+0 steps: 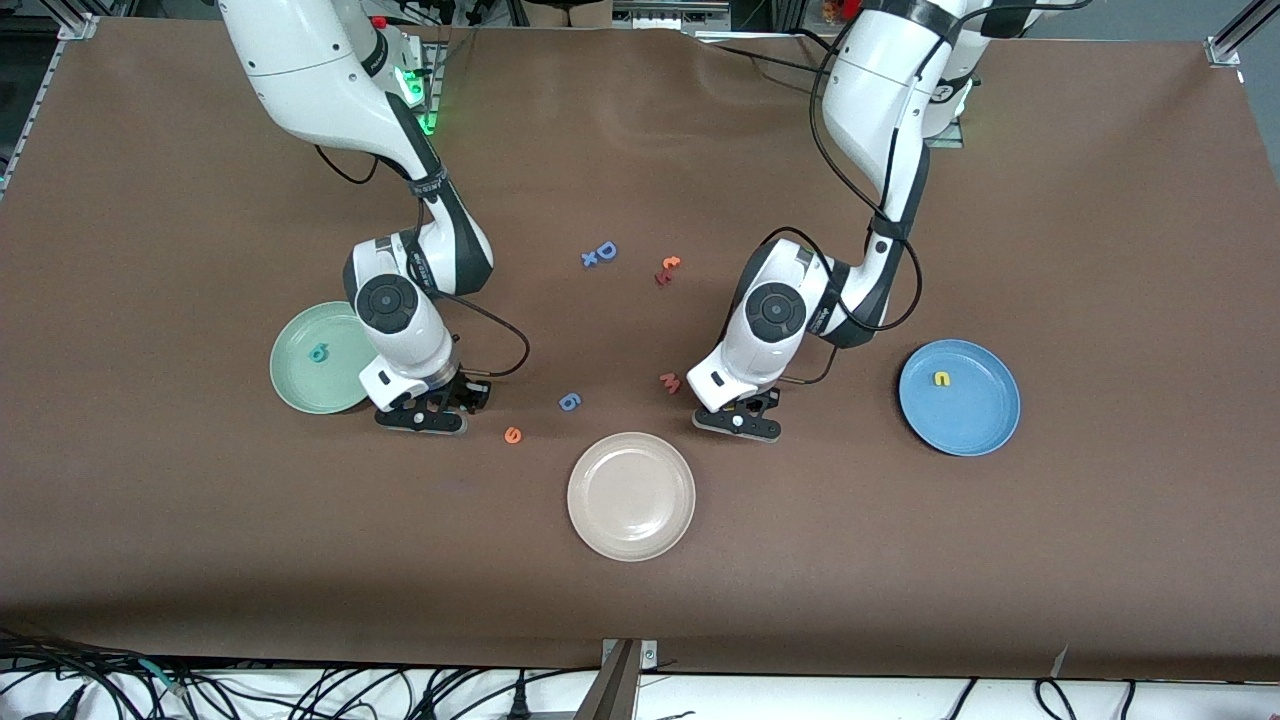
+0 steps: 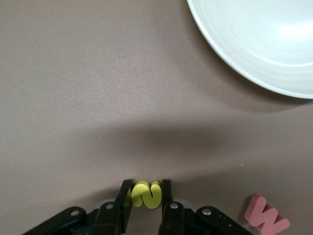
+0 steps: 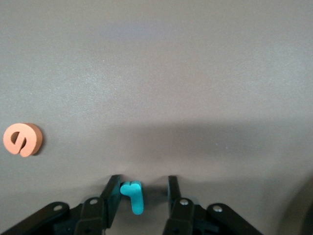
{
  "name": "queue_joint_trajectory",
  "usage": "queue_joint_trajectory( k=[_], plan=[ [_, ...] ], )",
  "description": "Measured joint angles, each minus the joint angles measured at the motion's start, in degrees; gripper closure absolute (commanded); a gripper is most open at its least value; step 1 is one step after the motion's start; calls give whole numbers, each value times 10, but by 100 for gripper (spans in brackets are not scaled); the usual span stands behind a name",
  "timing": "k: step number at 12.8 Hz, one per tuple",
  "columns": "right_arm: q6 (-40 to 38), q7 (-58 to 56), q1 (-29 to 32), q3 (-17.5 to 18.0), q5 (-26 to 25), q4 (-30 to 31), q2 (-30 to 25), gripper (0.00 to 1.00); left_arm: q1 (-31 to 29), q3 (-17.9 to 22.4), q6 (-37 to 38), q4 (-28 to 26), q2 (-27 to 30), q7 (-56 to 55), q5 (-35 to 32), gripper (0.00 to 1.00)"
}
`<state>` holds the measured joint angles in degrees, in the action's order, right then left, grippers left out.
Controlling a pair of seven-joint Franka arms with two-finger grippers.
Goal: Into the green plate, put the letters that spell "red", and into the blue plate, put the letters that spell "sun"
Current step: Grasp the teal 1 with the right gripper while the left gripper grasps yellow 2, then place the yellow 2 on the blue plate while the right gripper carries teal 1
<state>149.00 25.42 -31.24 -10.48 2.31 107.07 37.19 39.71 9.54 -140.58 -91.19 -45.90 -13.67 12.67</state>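
Three round plastic plates with raised rims lie on the brown cloth of the table (image 1: 640, 600): the green plate (image 1: 300, 385) at the right arm's end, the blue plate (image 1: 975, 420) at the left arm's end, and a cream plate (image 1: 631, 496) between them, nearer to the front camera.

The letters are small, thick foam pieces. A teal d (image 1: 319, 352) lies in the green plate and one yellow arch (image 1: 941, 378) in the blue plate.

The left gripper (image 2: 147, 196) is low at the table, just beside the cream plate, and its jaws are clenched on the yellow s (image 2: 146, 194). A pink w (image 2: 266, 220) lies close by.

The right gripper (image 3: 142, 192) is low beside the green plate. Its jaws stand a little apart around the teal r (image 3: 133, 195), which touches one finger only. The orange e (image 3: 22, 139) lies near it on the cloth.

Farther from the camera lie five loose letters: a blue round one (image 1: 569, 401), a blue D (image 1: 606, 250) with a blue x (image 1: 589, 259), and two reddish ones (image 1: 667, 270).
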Motion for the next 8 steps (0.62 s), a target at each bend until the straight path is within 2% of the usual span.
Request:
queue_joint_trajectory(
  k=[2,3,6,7,8],
  plan=[
    [0,3,0,2,0,0,0,54,0,0,0,0,0,0,0,79],
    [0,5,-1,3,0,0,0,64,-1,0,0,0,0,0,0,79],
    [1,6,-1,5,0,-1,0,81,-22,5,42,15,0,7,0,80],
    [1,7,-2,6,0,-2,0,87,-40,6,73,32,1,31,0,80],
    [1,7,-2,6,0,-2,0,87,-61,7,103,48,5,60,0,80]
  ],
)
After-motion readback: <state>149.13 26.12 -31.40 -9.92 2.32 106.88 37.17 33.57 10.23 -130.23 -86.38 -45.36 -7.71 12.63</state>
